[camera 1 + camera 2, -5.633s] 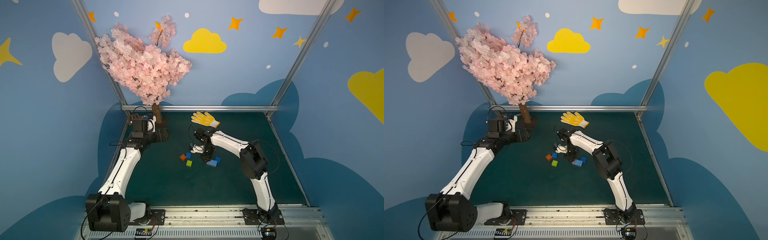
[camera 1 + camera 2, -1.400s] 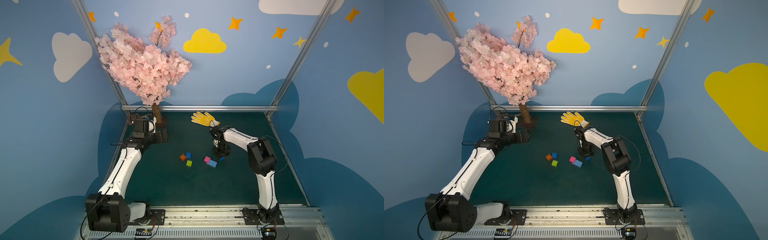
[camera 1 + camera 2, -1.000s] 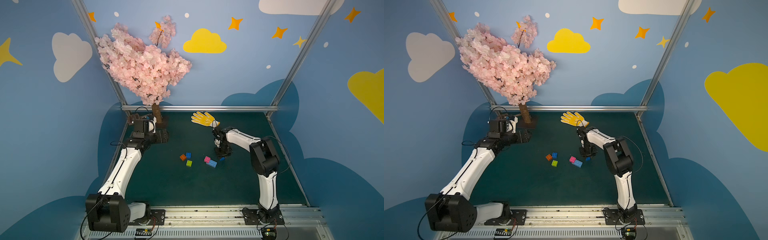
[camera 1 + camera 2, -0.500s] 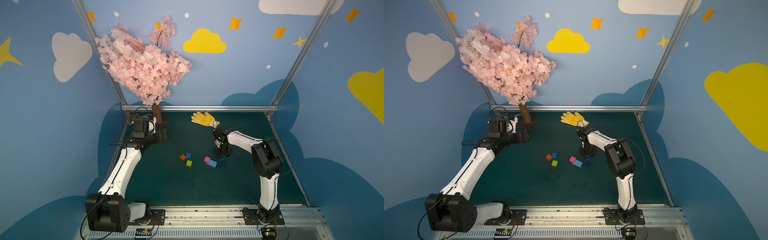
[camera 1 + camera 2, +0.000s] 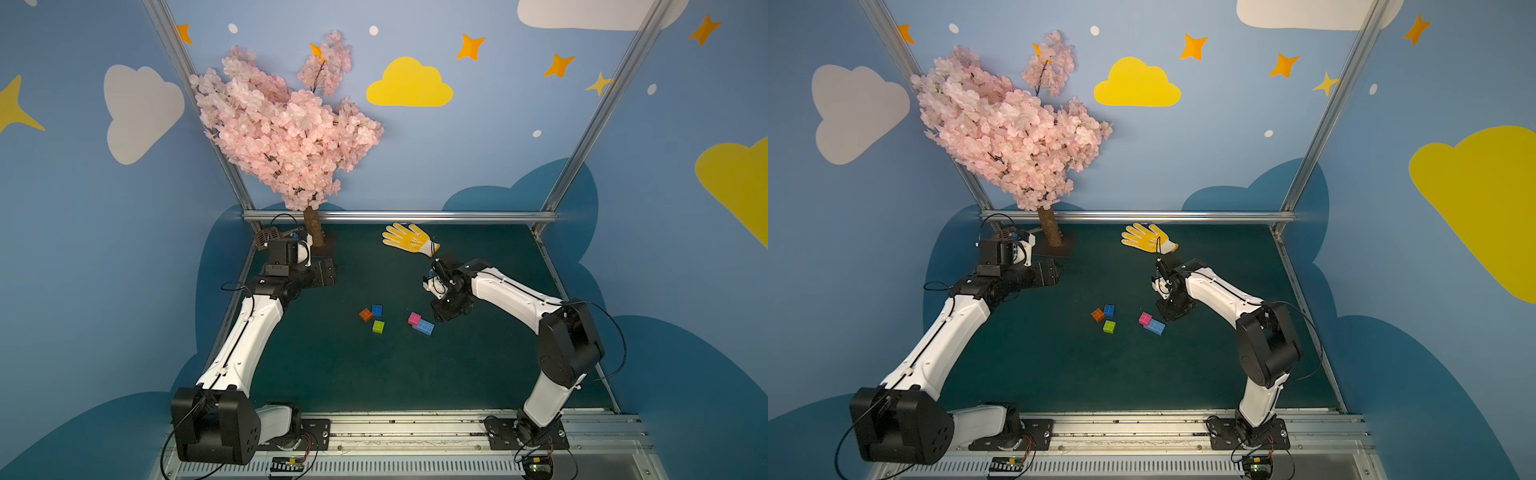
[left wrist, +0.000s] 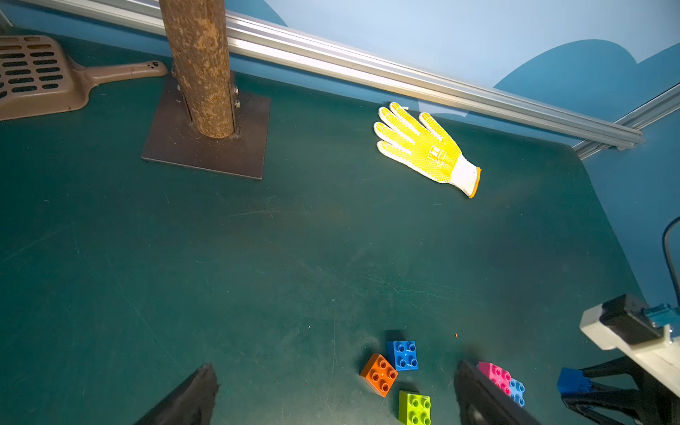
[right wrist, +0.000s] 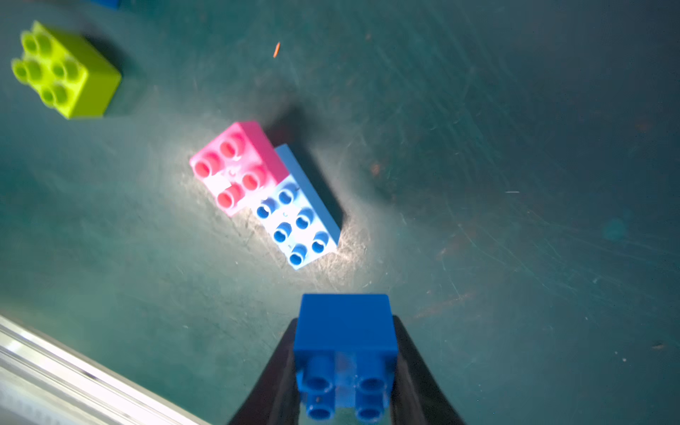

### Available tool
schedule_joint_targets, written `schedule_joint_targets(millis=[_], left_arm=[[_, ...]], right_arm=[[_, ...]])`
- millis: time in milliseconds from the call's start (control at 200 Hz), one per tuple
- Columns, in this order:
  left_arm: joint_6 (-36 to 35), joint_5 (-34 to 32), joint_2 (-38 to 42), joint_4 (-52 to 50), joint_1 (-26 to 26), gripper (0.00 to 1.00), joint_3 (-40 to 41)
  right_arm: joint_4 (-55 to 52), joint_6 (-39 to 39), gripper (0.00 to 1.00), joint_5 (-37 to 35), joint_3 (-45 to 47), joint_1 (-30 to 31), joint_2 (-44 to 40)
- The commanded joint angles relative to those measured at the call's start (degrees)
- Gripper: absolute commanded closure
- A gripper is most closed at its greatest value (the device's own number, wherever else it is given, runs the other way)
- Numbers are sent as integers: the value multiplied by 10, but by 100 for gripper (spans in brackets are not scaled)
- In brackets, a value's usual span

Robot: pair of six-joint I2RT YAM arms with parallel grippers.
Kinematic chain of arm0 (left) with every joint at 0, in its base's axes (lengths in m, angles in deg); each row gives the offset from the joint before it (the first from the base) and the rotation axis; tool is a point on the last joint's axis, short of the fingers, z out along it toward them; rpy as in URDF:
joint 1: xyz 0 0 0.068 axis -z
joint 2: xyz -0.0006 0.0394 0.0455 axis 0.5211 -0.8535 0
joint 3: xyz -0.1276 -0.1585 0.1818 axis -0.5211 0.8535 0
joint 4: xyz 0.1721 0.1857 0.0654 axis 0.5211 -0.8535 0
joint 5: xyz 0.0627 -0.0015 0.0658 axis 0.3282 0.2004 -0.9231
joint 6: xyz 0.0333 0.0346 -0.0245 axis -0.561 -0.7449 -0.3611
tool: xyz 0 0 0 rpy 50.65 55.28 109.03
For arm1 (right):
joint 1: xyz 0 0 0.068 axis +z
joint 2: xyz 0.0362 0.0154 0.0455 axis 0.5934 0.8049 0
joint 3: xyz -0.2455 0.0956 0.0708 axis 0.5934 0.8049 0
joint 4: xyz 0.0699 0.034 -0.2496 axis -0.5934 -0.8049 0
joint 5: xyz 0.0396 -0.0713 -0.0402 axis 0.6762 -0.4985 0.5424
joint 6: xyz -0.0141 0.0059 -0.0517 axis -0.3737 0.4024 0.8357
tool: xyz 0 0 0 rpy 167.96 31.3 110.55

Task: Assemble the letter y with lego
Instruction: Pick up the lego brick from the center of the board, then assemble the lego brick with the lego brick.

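Right pincer (image 7: 344,342) pinches a dark blue brick (image 7: 346,327), at 2 o'clock from the pink brick (image 7: 235,162), which sits on the light blue brick (image 7: 301,224) mid-tabletop (image 5: 332,374). At 9 o'clock: orange brick (image 5: 365,314), second dark blue brick (image 5: 377,310), lime green brick (image 5: 378,326). At 12 o'clock: yellow glove (image 5: 409,239). Left pincer (image 6: 335,371) is spread, near the tree trunk (image 6: 200,66).

No word, number or brand can be read anywhere. The yellow glove (image 6: 423,147), upper right of centre in the left wrist view, carries a small pale printed mark on its dotted side, too small to make out. In the right wrist view the studs of the pink brick (image 7: 235,165) and the light blue brick (image 7: 298,220) at mid-frame, and of the dark blue brick (image 7: 344,331) at the bottom edge, are blurred, so any embossing on them cannot be told
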Motion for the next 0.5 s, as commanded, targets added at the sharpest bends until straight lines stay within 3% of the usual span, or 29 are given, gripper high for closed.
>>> schedule_joint_targets(millis=[0, 496], left_arm=[[-4, -1, 4, -10, 3, 0, -13], [-3, 1, 5, -10, 5, 0, -14]], right_arm=[[-19, 62, 100, -15, 16, 15, 4], [-13, 151, 100, -71, -5, 50, 56]])
